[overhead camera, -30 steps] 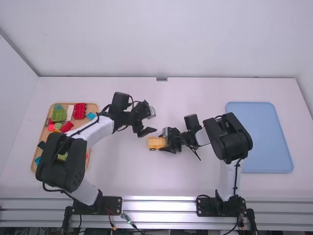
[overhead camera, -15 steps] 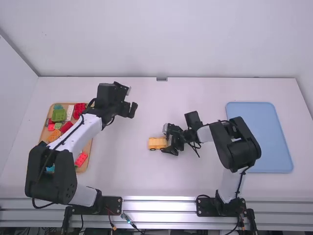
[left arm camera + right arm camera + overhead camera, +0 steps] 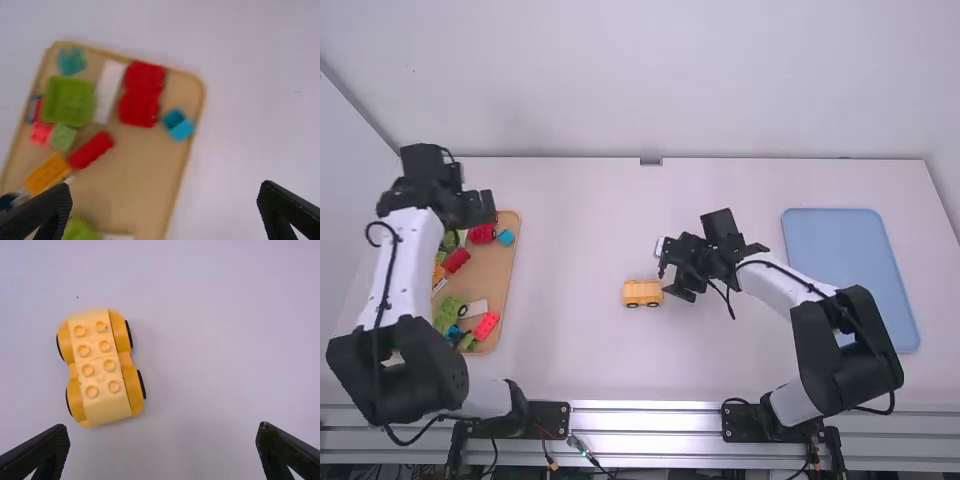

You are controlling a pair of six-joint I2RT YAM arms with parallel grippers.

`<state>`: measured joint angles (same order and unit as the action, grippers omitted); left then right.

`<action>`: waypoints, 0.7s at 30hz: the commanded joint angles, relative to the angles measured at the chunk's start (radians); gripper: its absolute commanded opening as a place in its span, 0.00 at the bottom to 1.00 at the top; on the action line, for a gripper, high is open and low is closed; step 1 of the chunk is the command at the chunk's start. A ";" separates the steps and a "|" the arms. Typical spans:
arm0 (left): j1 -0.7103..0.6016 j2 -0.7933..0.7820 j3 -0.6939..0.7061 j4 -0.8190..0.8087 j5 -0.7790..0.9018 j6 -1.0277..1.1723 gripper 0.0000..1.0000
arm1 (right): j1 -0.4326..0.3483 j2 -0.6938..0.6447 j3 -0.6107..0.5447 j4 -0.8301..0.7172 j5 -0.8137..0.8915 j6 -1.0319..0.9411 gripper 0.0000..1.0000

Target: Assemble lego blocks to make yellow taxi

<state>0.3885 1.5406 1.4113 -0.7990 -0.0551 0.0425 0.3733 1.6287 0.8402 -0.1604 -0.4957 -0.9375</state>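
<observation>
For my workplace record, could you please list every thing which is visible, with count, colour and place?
Toy car: one, yellow with black wheels, middle of table
Table: one, white, under everything
Wooden tray: one, tan, table's left side
Wheeled piece: one, red, in wooden tray
Long block: one, white, beside wheeled piece
Open-topped block: one, green, beside long block
Other blocks: several, red, orange, green, blue, white, in wooden tray; some hidden, exact count unclear
Blue tray: one, table's right side
Rail: silver, table's near edge
Arms: two, white and black, one each side
End effectors: two, black, left over wooden tray, right beside toy car
</observation>
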 commanded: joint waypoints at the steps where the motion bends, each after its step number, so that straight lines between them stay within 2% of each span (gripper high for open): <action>1: 0.089 0.058 0.110 -0.076 -0.006 0.094 0.99 | 0.000 -0.015 0.024 0.001 0.023 -0.003 0.99; 2: 0.089 0.058 0.110 -0.076 -0.006 0.094 0.99 | 0.000 -0.015 0.024 0.001 0.023 -0.003 0.99; 4: 0.171 0.134 0.225 -0.187 0.011 0.165 0.99 | 0.000 -0.015 0.025 0.002 0.026 -0.003 0.99; 10: 0.304 0.323 0.421 -0.353 0.066 0.378 0.99 | -0.006 -0.015 0.037 -0.005 0.025 0.007 0.99; 11: 0.306 0.328 0.425 -0.356 0.066 0.386 0.99 | -0.006 -0.015 0.038 -0.004 0.026 0.015 0.99; 16: 0.330 0.470 0.457 -0.396 0.055 0.716 0.99 | -0.006 -0.015 0.065 -0.015 0.026 0.072 0.99; 21: 0.319 0.513 0.395 -0.312 0.049 0.892 0.99 | -0.004 -0.015 0.086 -0.052 0.025 0.077 0.99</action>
<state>0.7147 2.0506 1.8256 -1.1152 -0.0116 0.7723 0.3710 1.6283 0.8948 -0.2028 -0.4652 -0.8745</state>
